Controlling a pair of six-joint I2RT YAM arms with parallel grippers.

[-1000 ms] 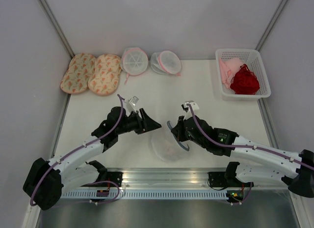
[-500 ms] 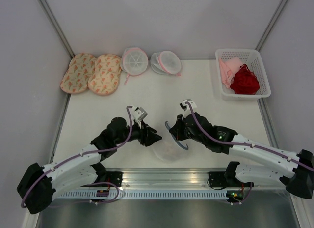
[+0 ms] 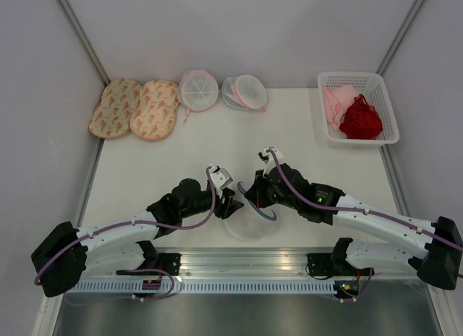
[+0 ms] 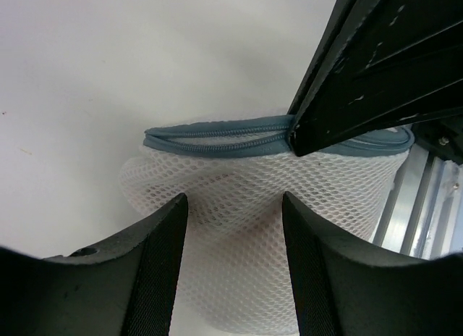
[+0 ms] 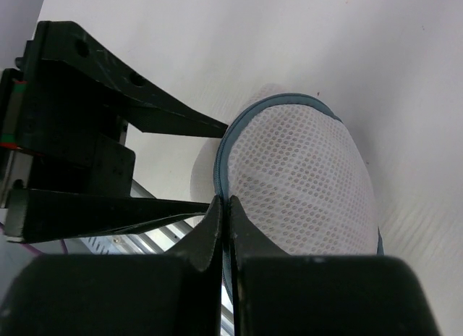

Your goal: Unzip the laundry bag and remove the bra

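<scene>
One laundry bag [image 3: 247,224]: white mesh, grey zipper rim [image 4: 210,133]
right gripper [image 5: 224,206]: fingers pressed together, pinching that rim
left gripper [image 4: 233,206]: fingers spread, mesh just ahead

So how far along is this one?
Done: nothing finished; on the laundry bag the zipper looks open where the left wrist view shows it. In hand: the right end effector is shut on the grey rim, the left end effector open beside the bag. Left: any unzipping that remains, removing the bra, unseen here.
</scene>
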